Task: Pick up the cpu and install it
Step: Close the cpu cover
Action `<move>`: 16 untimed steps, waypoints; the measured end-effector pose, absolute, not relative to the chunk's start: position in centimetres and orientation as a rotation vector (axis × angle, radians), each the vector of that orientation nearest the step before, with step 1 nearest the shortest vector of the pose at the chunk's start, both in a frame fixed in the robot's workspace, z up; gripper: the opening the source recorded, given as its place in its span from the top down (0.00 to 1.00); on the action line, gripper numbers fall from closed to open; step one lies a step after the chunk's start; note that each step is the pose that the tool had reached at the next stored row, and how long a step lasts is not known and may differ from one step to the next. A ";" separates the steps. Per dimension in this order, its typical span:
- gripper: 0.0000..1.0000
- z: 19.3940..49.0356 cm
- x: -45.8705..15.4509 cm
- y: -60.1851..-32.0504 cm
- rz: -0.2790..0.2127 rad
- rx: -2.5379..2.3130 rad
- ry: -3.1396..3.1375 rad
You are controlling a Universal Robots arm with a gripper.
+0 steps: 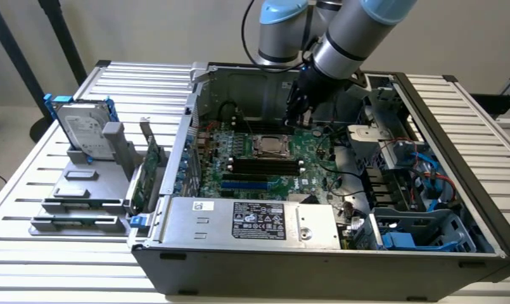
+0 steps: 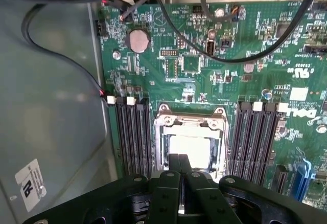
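**Q:** How are the jaws shown?

**A:** The jaws are shown pressed together with nothing gripped. They are carried by the arm over the green board inside the open computer case, which is set on the slatted desk.

**Q:** Where is the cpu located?

**A:** The cpu is seen lying in the metal-framed socket, between two banks of black memory slots and directly beneath the jaw tips. It is not being touched.
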State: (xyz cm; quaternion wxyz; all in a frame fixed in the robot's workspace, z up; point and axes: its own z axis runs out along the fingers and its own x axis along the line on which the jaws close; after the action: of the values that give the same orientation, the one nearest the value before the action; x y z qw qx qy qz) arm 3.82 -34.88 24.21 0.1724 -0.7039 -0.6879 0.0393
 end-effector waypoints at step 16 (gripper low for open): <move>0.89 23.1 -0.3 -34.9 0.130 -1.987 -1.942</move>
State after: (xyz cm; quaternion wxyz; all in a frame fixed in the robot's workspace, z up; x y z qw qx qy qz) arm -0.26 -34.88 23.07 0.1790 -0.7027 -0.6871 0.0460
